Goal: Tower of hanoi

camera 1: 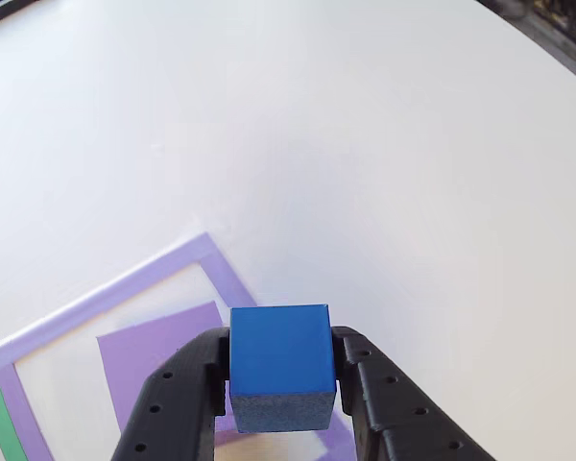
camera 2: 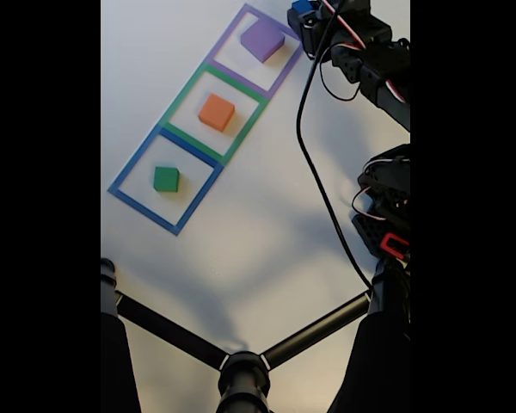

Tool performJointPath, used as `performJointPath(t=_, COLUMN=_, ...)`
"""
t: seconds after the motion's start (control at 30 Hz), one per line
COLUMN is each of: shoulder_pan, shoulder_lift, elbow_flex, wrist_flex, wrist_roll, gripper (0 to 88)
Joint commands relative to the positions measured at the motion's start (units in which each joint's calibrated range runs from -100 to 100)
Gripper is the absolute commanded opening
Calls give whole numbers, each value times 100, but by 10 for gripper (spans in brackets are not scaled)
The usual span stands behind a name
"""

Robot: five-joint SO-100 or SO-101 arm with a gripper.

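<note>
1. On the desk, toward its left edge in the fixed view, three taped squares sit in a slanted row. We go left to right.
2. First comes the blue taped square. The green block lies flat inside it, with nothing on top.
3. Next is the green taped square, touching the blue one. The orange block lies inside it, alone too.
4. Last is the purple taped square, near the top edge of the desk. The purple block lies flat inside it, bare on top.
5. Just right of that, the gripper is up in the air with the blue cube. Its two black jaws press the cube on both sides, so it is held tight. In the other view, the cube hangs above a corner of the purple block and the purple tape.
6. So how far along is it? I think not far. Three blocks are spread out, one in each square, and no two are stacked yet.
7. What is left, I think: set the blue cube down, then pile the blocks in one square, big ones under small ones. Which square I cannot tell.
</note>
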Motion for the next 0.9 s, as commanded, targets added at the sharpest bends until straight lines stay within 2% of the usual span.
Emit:
performJointPath(t=0.0, shoulder_pan=-286, shoulder_lift=512, elbow_flex=-40, wrist_flex=-1172, wrist_roll=38, gripper=0)
performJointPath(t=0.37, shoulder_pan=-629, shoulder_lift=1746, elbow_flex=-13, wrist_flex=-2605, wrist_roll=38, gripper=0)
performJointPath(t=0.87, shoulder_pan=-743, shoulder_lift=2940, elbow_flex=-540, wrist_flex=-3269, wrist_roll=38, gripper=0)
